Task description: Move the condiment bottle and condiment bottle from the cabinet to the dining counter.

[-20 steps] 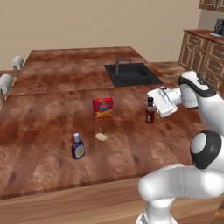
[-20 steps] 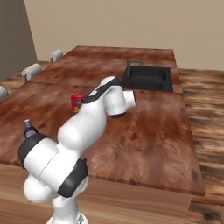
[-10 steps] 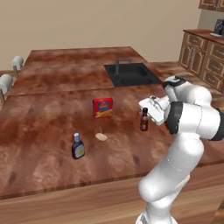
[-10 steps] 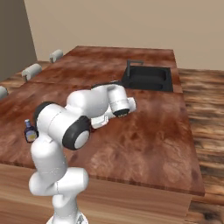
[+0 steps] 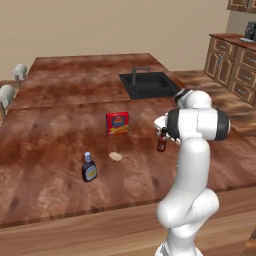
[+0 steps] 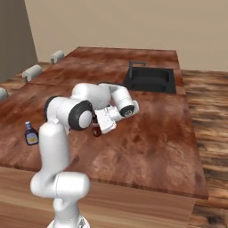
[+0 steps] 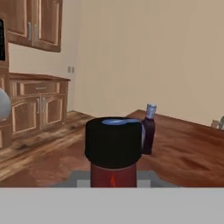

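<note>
The jaws are closed on a small dark bottle (image 5: 161, 142) with a black cap and red label, gripping it near its neck; in the hand view that bottle (image 7: 114, 153) sits right up against the camera, cap uppermost. The bottle stands upright, with its base at or just above the reddish-brown tabletop (image 5: 60, 115); whether it touches the wood cannot be told. The gripper (image 5: 163, 131) reaches it from the side, the white arm folded back over itself.

Taking the red box (image 5: 117, 123) as landmark: the held bottle is off to the box's right, nearer the tabletop's right edge and a little closer to the robot. A second bottle (image 5: 89, 167), dark with a pale cap, stands upright in front of the box and to its left, well apart from the held one; in the right base view it (image 6: 30, 134) is near the left edge, and in the hand view it (image 7: 148, 128) appears just behind the held bottle's cap. A small pale lump (image 5: 115, 156) lies on the wood directly in front of the box, between the two bottles. The black sink (image 5: 149, 84) is set into the tabletop behind the box and to its right. Beyond the tabletop's right side stand wooden drawer cabinets (image 5: 235, 72) against the wall.
</note>
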